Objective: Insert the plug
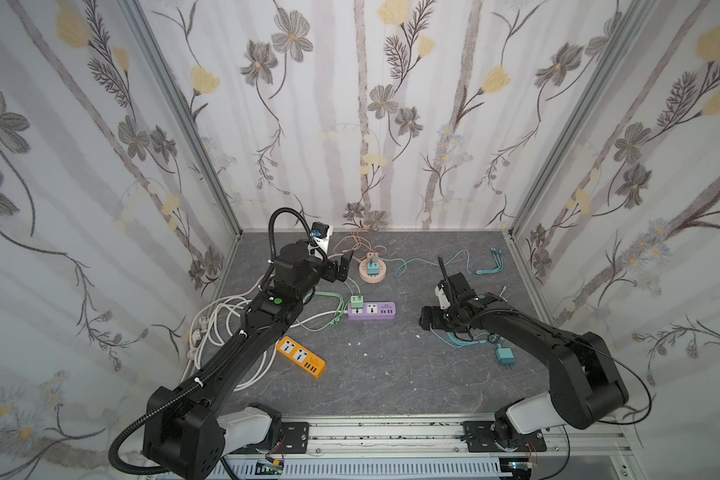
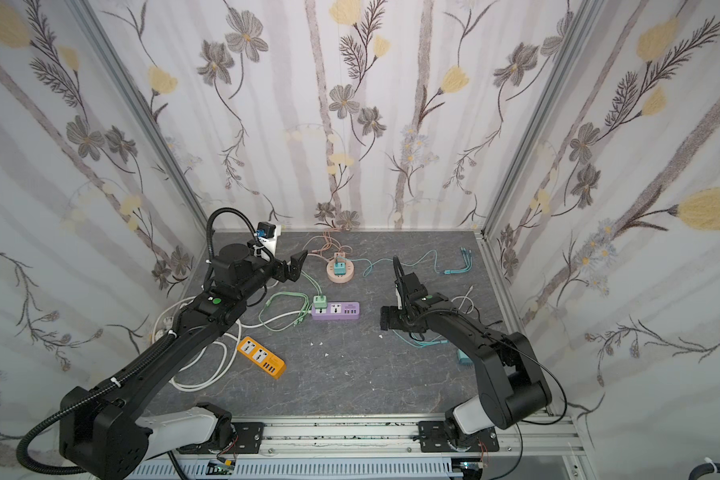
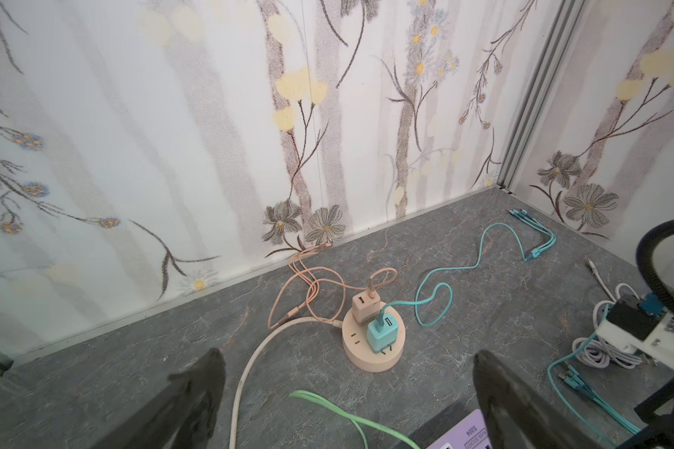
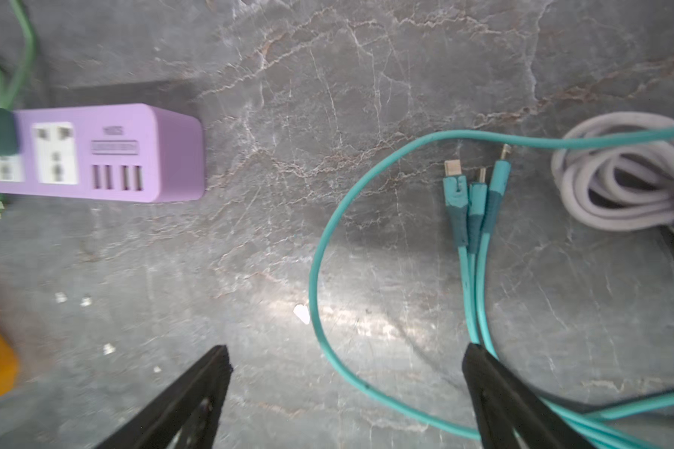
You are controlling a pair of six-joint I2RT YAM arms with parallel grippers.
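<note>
Beside the right arm (image 1: 528, 330), the teal plug (image 1: 504, 356) lies flat on the table (image 1: 391, 374), prongs toward the front, well apart from the purple strip (image 1: 371, 310) (1 socket free). Closing now would likely snag the teal cable (image 4: 311, 280) and drag the plug: the right gripper (image 4: 347, 355) hangs low over it, spread and empty. The left gripper (image 1: 341, 269) hovers wide, empty, near the round socket (image 1: 373, 272).
</note>
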